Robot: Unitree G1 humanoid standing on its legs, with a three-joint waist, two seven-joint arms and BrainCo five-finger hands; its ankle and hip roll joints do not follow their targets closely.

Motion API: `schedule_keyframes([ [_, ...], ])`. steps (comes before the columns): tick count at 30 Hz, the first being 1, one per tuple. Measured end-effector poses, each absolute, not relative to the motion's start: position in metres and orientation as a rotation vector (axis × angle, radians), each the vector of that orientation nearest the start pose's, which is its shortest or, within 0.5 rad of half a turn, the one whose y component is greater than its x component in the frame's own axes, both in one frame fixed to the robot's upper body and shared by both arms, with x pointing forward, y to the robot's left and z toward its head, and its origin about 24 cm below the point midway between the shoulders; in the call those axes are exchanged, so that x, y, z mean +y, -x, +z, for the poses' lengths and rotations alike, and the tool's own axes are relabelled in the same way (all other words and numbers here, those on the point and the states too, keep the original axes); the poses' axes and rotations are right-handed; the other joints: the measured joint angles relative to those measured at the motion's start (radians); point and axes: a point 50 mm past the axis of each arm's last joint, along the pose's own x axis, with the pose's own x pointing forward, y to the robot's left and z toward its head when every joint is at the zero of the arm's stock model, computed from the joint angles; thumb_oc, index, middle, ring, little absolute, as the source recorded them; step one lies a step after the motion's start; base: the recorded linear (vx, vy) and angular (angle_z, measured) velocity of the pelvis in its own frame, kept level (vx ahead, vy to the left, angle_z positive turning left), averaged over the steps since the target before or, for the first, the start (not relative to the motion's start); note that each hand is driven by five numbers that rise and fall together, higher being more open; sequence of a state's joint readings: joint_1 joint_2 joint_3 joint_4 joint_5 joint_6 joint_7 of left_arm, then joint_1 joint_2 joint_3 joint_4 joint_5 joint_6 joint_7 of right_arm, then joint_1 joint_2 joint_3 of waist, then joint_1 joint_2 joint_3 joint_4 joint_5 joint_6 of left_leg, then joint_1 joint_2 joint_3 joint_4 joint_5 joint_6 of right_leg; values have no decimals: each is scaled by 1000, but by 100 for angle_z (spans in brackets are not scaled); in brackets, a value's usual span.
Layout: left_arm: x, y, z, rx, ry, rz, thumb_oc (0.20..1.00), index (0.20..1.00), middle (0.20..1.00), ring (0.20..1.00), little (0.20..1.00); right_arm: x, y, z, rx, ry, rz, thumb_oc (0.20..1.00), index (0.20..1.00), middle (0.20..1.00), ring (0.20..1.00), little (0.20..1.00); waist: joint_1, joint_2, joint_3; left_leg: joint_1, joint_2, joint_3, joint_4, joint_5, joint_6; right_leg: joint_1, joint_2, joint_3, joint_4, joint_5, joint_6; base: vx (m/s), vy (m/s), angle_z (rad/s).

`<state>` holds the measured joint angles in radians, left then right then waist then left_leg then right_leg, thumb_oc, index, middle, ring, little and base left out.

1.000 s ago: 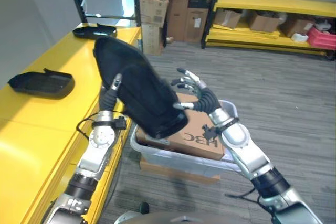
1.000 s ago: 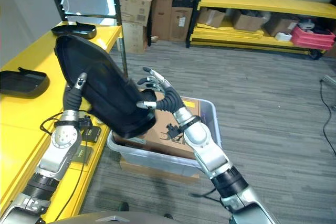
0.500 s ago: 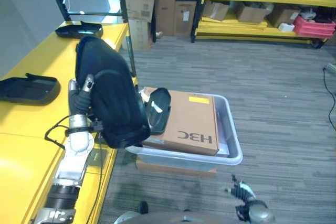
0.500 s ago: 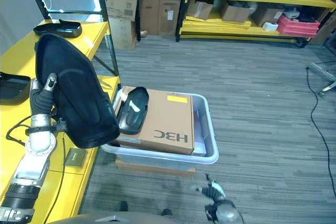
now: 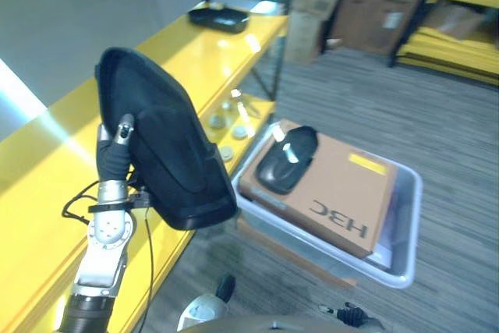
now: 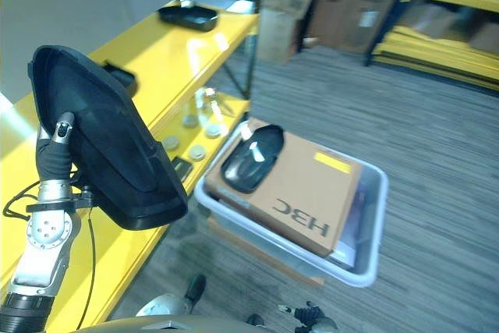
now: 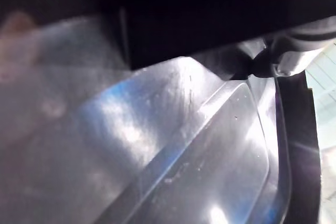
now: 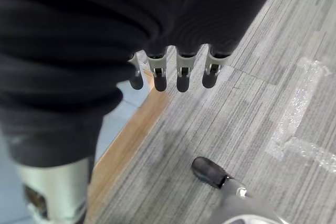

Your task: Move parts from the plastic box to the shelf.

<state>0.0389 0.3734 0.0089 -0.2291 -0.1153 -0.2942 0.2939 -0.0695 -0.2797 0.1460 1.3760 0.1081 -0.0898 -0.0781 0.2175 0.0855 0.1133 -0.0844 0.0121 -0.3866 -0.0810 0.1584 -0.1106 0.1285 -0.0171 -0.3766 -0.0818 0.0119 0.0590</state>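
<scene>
From where I stand, the left eye view has the left hand (image 5: pixel 115 155) gripping the big black part (image 5: pixel 168 154) upright, thumb hooked over its face. A second ago the other hand steadied it; now the left carries it alone. The whole view has swung toward the yellow shelf (image 5: pixel 54 146), so I'd judge the placing step has begun. A smaller black part (image 5: pixel 284 160) lies on the cardboard box (image 5: pixel 343 204) inside the plastic box (image 5: pixel 407 228), so more remains to be moved. The carton bears a yellow label and dark lettering. In the right eye view the carried part hangs over the shelf's edge, and a black tray (image 6: pixel 187 15) sits at the far end, well apart. The left wrist view, pressed close, shows the part's glossy inner surface, with nothing legible on it. The right wrist view shows the right hand (image 8: pixel 178 72) dropped to the robot's side, fingers straight and slack above the grey floor (image 8: pixel 273 77), holding nothing.
</scene>
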Motion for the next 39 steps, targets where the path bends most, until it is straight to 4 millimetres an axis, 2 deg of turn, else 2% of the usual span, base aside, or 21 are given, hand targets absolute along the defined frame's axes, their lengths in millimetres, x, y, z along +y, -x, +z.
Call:
schedule_keyframes([
  [2,210,-232,127,-508,-178,194,200,200,200,200,200,-260,-98,-154,1215,363,-152,1000,1000,1000,1000,1000,14,9,7,-35,12,70,-5,-71,-1,4,2,-82,0,9,-20,-103,-18,124],
  [3,208,-232,128,-513,-179,171,200,200,200,200,200,-259,-94,-155,1230,373,-144,1000,1000,1000,1000,1000,-14,-49,23,-72,14,238,31,-131,25,0,-63,-176,-3,-16,-44,-63,-72,178],
  [4,209,-230,128,-510,-169,170,200,200,200,200,200,-260,-97,-154,1219,377,-160,1000,1000,1000,1000,1000,17,-67,24,-72,14,302,82,-119,36,-10,-94,-181,10,-16,-46,-118,-23,190],
  [5,207,-230,126,-500,-148,153,200,200,200,200,200,-258,-100,-153,1181,372,-174,1000,1000,1000,1000,1000,3,-99,28,-49,13,442,197,-122,34,34,-141,-242,1,-7,-26,-23,2,102],
  [7,204,-230,129,-517,-148,122,200,200,200,200,200,-259,-90,-155,1183,333,-207,1000,1000,1000,1000,1000,-31,-93,4,7,17,515,253,-143,45,74,-164,-333,15,-5,18,-12,87,132],
  [10,201,-229,140,-569,-134,90,200,200,200,200,200,-262,-82,-156,1208,316,-233,1000,1000,1000,1000,1000,-36,-42,-25,53,11,524,110,-142,85,47,-158,-358,90,-34,54,82,186,92],
  [12,202,-233,147,-596,-139,91,200,200,200,200,200,-248,-81,-160,1224,283,-218,1000,1000,1000,1000,1000,-45,-89,-14,67,-35,481,70,-114,114,27,-220,-333,146,-66,52,123,283,77],
  [13,202,-234,148,-595,-146,87,200,200,200,200,200,-247,-84,-160,1219,269,-227,1000,1000,1000,1000,1000,-40,-105,-13,67,-53,472,82,-130,131,14,-252,-320,227,-84,74,120,215,31],
  [15,198,-243,150,-591,-162,53,200,200,200,200,200,-249,-85,-160,1216,263,-240,1000,1000,1000,1000,1000,-57,-115,-11,73,-83,457,102,-145,157,-27,-334,-305,412,-104,58,126,255,45],
  [17,191,-248,158,-623,-162,22,200,200,200,200,200,-249,-81,-160,1223,255,-248,1000,1000,1000,1000,1000,-94,-96,24,112,-119,396,131,-174,198,-149,-442,-151,743,-92,97,-32,85,59],
  [18,186,-252,166,-655,-144,4,200,200,200,200,200,-245,-78,-162,1228,239,-248,1000,1000,1000,1000,1000,-100,-93,35,114,-115,375,133,-171,206,-203,-391,-55,773,-151,96,11,16,92],
  [19,178,-255,176,-698,-110,-33,200,200,200,200,200,-237,-89,-162,1200,212,-243,1000,1000,1000,1000,1000,-120,-87,51,93,-101,343,140,-168,203,-255,-281,96,750,-194,90,118,-34,109],
  [20,176,-257,182,-719,-114,-73,200,200,200,200,200,-230,-95,-162,1185,203,-224,1000,1000,1000,1000,1000,-162,-96,50,70,-102,325,135,-163,189,-310,-199,178,685,-203,102,173,-64,102],
  [22,170,-258,185,-720,-99,-141,200,200,200,200,200,-231,-98,-161,1181,218,-210,1000,1000,1000,1000,1000,-176,-95,59,65,-127,274,111,-159,173,-359,-129,270,507,-189,70,174,-114,88],
  [26,167,-258,182,-697,-44,-191,200,200,200,200,200,-235,-90,-162,1207,218,-226,1000,1000,1000,1000,1000,-184,-96,59,83,-152,263,72,-149,157,-343,-171,298,207,-60,79,249,-146,79],
  [27,166,-258,180,-685,10,-197,200,200,200,200,200,-236,-89,-162,1222,224,-226,1000,1000,1000,1000,1000,-192,-90,60,94,-164,214,74,-136,159,-318,-158,427,89,23,97,208,-239,78],
  [28,165,-258,180,-680,23,-204,200,200,200,200,200,-235,-90,-163,1220,221,-223,1000,1000,1000,1000,1000,-201,-92,60,103,-164,195,76,-132,174,-306,-155,458,73,45,102,168,-264,92],
  [32,159,-256,170,-640,23,-250,200,200,200,200,200,-231,-78,-165,1247,205,-225,1000,1000,1000,1000,1000,-212,-130,23,151,-164,91,47,-151,146,-245,-140,453,34,134,77,159,-320,82],
  [33,164,-250,156,-587,56,-212,200,200,200,200,200,-234,-76,-165,1251,205,-237,1000,1000,1000,1000,1000,-217,-116,-8,163,-122,62,29,-169,115,-212,-111,399,3,168,58,195,-365,57],
  [36,166,-248,145,-533,96,-193,200,200,200,200,200,-236,-77,-164,1243,211,-237,1000,1000,1000,1000,1000,-218,-104,-20,155,-70,60,74,-182,92,-179,-55,354,0,142,12,85,-251,37],
  [39,155,-255,151,-545,96,-241,200,200,200,200,200,-255,-87,-158,1227,269,-252,1000,1000,1000,1000,1000,-224,-116,-8,29,-83,61,276,-224,44,-165,-53,274,1,124,-24,33,-54,69],
])
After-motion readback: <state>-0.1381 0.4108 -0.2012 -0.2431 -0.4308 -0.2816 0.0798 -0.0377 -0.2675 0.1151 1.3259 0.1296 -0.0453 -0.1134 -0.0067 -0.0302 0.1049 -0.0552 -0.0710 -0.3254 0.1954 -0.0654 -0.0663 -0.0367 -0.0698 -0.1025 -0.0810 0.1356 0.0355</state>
